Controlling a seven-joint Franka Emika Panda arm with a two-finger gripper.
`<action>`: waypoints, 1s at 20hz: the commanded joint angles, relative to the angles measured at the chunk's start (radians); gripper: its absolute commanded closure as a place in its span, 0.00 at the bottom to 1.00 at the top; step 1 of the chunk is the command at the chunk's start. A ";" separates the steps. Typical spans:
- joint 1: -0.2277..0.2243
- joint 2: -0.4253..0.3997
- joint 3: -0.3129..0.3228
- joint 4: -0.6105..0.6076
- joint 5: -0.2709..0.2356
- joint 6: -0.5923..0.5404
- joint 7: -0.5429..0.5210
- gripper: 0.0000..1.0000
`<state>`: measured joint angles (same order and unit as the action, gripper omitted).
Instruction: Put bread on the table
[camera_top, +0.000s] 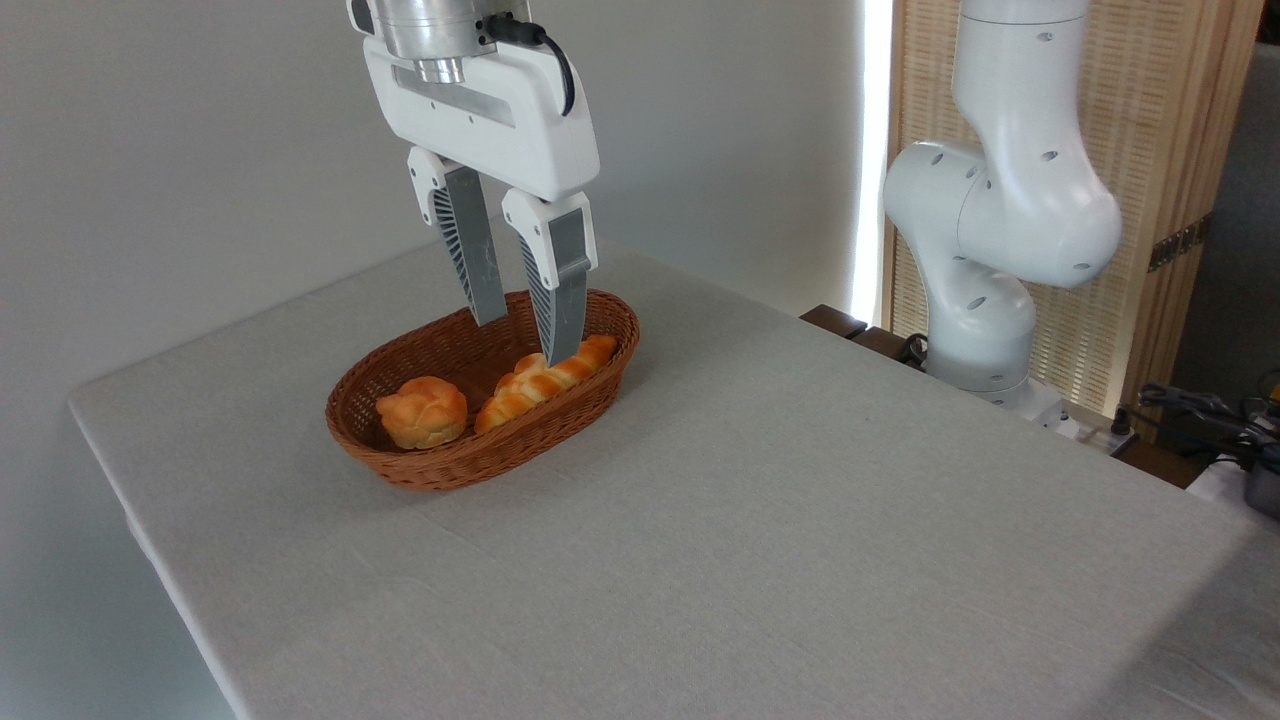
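Bread (422, 411), one small knotted bun, is seen at the 9 o'clock end of the single wicker basket (420, 470) on the table (800, 520), beside one braided loaf (545, 381). It is judged light and soft, best pinched across its lumpy sides. Gripper (524, 339) is held open and empty above the loaf.
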<state>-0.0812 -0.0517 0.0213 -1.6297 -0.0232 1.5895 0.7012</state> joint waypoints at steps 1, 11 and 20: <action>-0.003 0.004 -0.013 0.008 -0.015 -0.013 -0.008 0.00; -0.005 0.004 -0.049 -0.015 -0.058 0.055 -0.011 0.00; -0.005 -0.005 -0.213 -0.154 -0.084 0.184 -0.012 0.00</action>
<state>-0.0857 -0.0484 -0.1244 -1.7172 -0.0903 1.7001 0.6991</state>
